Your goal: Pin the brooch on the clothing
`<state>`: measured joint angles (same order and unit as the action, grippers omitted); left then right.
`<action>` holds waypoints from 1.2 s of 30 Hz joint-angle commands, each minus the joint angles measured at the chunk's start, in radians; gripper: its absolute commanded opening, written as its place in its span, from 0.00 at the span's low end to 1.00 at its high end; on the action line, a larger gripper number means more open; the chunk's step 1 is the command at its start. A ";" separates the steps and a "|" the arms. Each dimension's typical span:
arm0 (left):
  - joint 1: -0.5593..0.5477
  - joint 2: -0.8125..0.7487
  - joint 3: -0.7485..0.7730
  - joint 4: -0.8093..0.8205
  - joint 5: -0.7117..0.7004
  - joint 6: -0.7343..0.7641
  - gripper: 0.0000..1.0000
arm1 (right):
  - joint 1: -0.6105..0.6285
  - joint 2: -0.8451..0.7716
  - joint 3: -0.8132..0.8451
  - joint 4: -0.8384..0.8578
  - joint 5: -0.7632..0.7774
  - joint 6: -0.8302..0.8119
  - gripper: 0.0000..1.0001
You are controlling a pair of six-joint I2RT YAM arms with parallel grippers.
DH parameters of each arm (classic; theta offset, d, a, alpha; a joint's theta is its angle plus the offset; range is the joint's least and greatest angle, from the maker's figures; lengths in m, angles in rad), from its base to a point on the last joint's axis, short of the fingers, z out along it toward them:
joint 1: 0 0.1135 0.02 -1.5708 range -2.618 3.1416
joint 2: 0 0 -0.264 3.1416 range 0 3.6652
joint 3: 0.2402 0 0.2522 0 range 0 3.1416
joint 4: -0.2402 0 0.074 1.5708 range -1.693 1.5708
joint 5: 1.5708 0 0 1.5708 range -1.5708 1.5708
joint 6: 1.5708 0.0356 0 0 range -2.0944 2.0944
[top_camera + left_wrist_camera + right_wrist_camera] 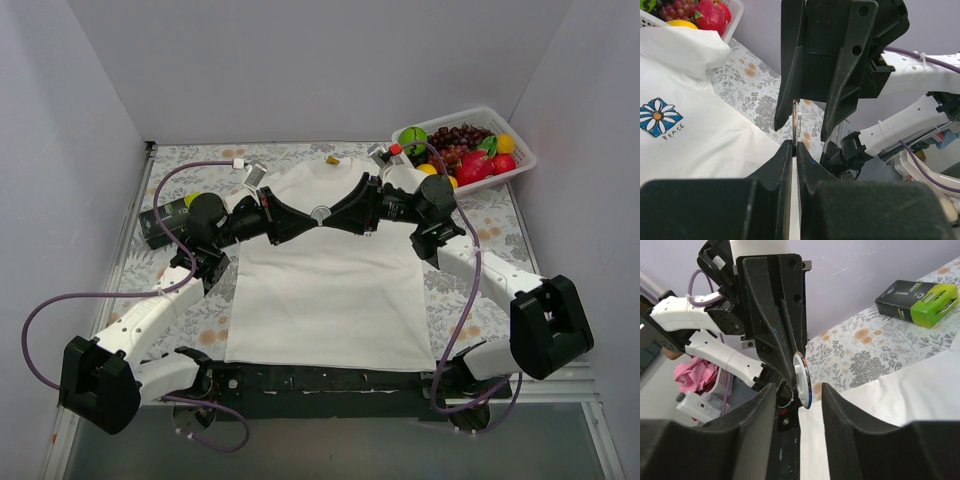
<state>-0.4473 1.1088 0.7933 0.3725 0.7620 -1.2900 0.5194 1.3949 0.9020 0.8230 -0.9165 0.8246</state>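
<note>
From above, shows a white shirt [330,290] spread flat on a floral table [495,215], collar toward the far side, with a small yellow tag [331,159] at the neck. Shows two black grippers meeting tip to tip over the chest.

Reaching in from the left: the left gripper [306,213], clenched on the brooch [320,212]. Seen from the left wrist, closes both fingers on the lower edge of the thin disc [796,122], which stands on edge, upright, brownish with a pale rim. Holds it up in the air above the shirt, not touching the fabric.

Reaching in from the right: the right gripper [335,212], released, jaws parted. Seen from the right wrist, sets one finger on each side of the disc [803,380] with a clear gap on both sides, touching neither face.

On the shirt's chest, seen from the left wrist: a blue square print [657,116] of a white and yellow flower, well apart from the brooch.

At the far right corner of the table: a white basket [522,160] of colourful fruit, just beyond the shirt's right sleeve. At the left, beside the left sleeve: a black and green box [165,220], lying flat.
</note>
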 commanded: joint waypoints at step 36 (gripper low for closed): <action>-0.122 0.034 0.334 -0.337 0.005 0.273 0.00 | 0.076 0.125 0.396 -0.987 0.369 -0.504 0.01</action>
<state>-0.4801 1.1679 1.0096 0.0063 0.6277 -1.0546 0.5510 1.4349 1.2343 0.0750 -0.7692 0.4644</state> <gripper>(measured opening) 0.028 0.042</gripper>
